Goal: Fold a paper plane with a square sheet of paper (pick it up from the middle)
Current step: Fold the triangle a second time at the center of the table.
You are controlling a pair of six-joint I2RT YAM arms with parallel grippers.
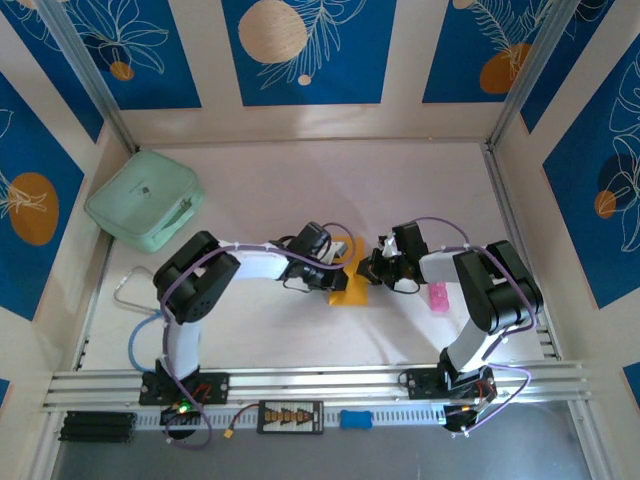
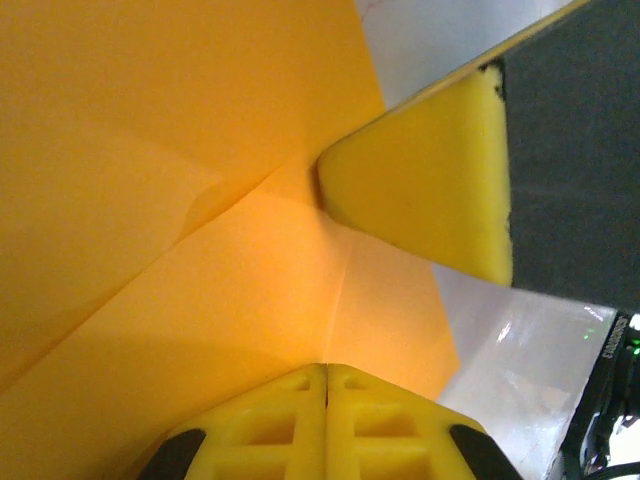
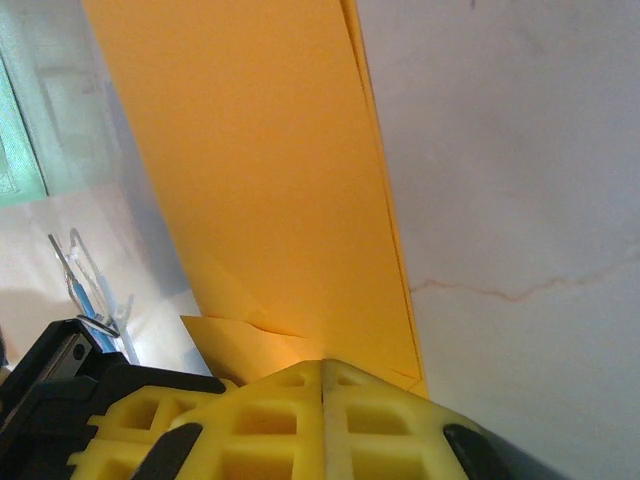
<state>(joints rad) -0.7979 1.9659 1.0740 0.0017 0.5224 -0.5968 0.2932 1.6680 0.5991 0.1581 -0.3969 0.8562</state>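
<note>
The fold is half done. The thin orange-yellow square sheet of paper (image 1: 352,291) lies on the white tabletop (image 1: 300,180) with creases and a doubled layer already in it, but it is no dart yet (the long narrow shape has not been made). It sits directly beneath and just ahead of both claws, which meet over it from either side.

The left claw (image 2: 325,372) has its yellow fingers pressed together, tips down on the paper beside a crease. The right claw (image 3: 322,366) is likewise closed tight, tips at the edge of a folded flap. Whether either has a layer of paper nipped between its pads I cannot tell.

The next move, I judge, is to run one closed tip along the fold to sharpen it while the other pins the sheet. This calls for gentleness, since thin paper slides and buckles.

Both arms reach inward, elbows raised and bent, wrists tipped down, claws close together. A small pink block (image 1: 438,298) lies just outside the right claw, and a mint-green soft case (image 1: 145,212) lies well beyond the left one.
</note>
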